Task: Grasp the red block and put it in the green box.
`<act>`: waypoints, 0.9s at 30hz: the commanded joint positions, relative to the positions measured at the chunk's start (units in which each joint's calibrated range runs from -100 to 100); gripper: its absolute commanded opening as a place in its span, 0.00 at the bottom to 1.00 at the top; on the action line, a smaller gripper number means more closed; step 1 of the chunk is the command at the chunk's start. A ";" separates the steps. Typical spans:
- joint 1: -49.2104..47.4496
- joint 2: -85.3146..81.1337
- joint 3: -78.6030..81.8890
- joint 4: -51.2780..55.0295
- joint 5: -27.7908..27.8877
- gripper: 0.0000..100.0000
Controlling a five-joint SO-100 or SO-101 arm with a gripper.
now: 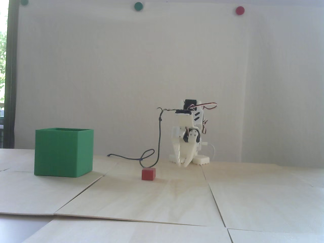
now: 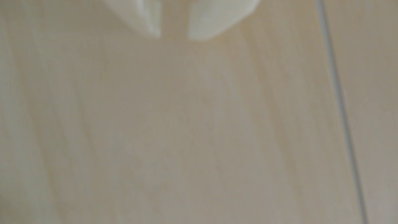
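The red block, a small cube, sits on the pale wooden table in the fixed view, right of the green box, whose top is open. My gripper hangs on the folded white arm behind and to the right of the block, tips pointing down just above the table, well clear of it. In the wrist view my gripper shows as two blurred white fingertips at the top edge with a narrow strip of bare wood between them, holding nothing. Neither block nor box appears in the wrist view.
A dark cable loops from the arm down to the table just behind the block. The table is made of wooden boards with seams. Green dots and a red dot are on the white wall.
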 commanded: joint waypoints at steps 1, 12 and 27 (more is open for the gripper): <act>0.02 -0.65 1.18 2.02 0.02 0.03; -9.14 -0.65 1.18 1.35 0.44 0.02; -7.78 14.90 -35.74 -2.53 -3.26 0.03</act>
